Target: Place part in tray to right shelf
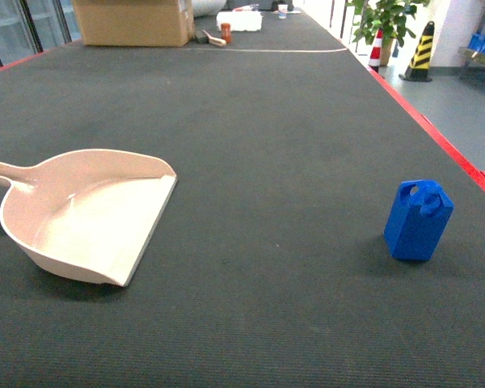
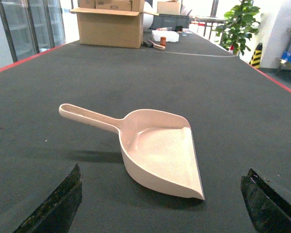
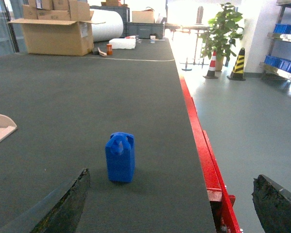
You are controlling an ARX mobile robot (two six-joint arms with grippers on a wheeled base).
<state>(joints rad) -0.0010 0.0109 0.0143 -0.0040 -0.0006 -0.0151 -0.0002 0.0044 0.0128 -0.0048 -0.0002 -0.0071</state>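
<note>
- The part [image 1: 419, 220] stands upright on the dark worktop [image 1: 267, 121], near its red right edge and well apart from the tray [image 1: 89, 214], which lies empty on the left.
- The right gripper [image 3: 169, 204] hangs well back from the part with jaws spread wide, holding nothing.
- The left gripper [image 2: 160, 204] faces the tray's front lip, jaws likewise wide apart and empty.
- Risk: the part looks light and tall, so one jaw touching first could topple it or nudge it toward the edge.
- Risk: the tray's glossy rim may slip in a shallow pinch.
</note>
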